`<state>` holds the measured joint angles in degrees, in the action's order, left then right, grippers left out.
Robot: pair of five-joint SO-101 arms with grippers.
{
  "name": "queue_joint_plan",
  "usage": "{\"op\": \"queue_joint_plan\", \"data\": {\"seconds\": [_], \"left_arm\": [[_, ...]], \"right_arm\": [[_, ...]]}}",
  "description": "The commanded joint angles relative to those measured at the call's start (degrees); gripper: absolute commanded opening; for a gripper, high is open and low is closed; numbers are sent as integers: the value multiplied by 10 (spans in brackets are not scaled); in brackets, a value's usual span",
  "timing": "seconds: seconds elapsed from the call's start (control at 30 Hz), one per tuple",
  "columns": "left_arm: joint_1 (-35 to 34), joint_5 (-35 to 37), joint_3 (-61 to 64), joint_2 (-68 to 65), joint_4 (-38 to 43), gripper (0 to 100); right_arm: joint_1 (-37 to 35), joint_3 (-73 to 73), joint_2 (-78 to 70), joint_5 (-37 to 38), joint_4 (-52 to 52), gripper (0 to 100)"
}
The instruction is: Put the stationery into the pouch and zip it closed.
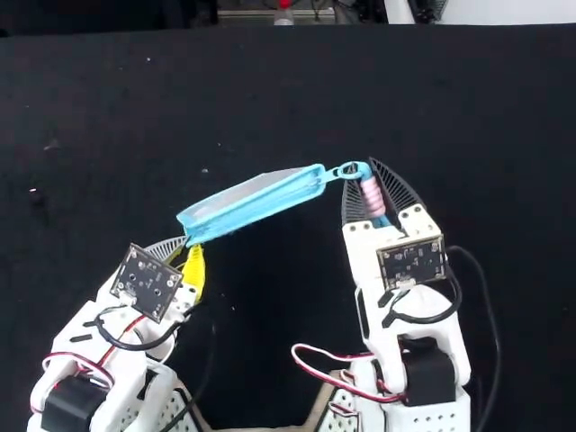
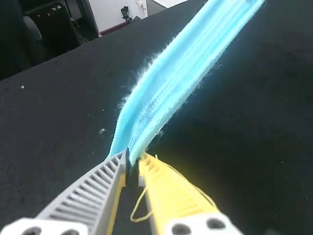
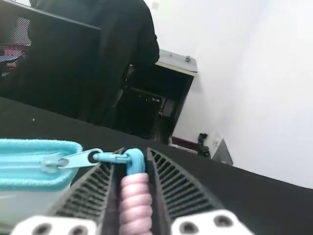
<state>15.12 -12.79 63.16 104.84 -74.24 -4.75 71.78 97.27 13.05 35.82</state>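
A light blue pouch (image 1: 256, 200) hangs stretched between the two arms above the black table (image 1: 108, 135). My left gripper (image 1: 187, 254), with a grey and a yellow finger, is shut on the pouch's near-left corner (image 2: 128, 161); the pouch (image 2: 186, 73) runs away from it in the left wrist view. My right gripper (image 1: 369, 200) is shut on a pink coiled cord (image 3: 134, 198) clipped by a blue ring (image 3: 133, 159) to the zipper pull (image 3: 73, 159). The zipper slider sits at the pouch's right end (image 3: 29, 164). No loose stationery is visible.
The black table spreads wide and bare behind and to both sides of the pouch. Beyond its far edge are dark furniture (image 3: 73, 73) and a white wall (image 3: 254, 73). Cables (image 1: 342, 355) loop at the arms' bases.
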Motion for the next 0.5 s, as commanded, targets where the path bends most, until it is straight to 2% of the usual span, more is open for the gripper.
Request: {"op": "queue_joint_plan", "data": {"seconds": [0.0,0.17,0.33,0.47], "left_arm": [[-22,-1,-22,-2,3,30],[-22,-2,-27,-2,5,38],[-24,-2,-22,-2,31,121],[-67,-2,-22,-2,72,127]], "right_arm": [[-64,-18,14,-4,19,15],[-105,-18,14,-4,27,13],[-105,-18,14,-4,27,12],[-105,-17,14,-4,27,12]]}}
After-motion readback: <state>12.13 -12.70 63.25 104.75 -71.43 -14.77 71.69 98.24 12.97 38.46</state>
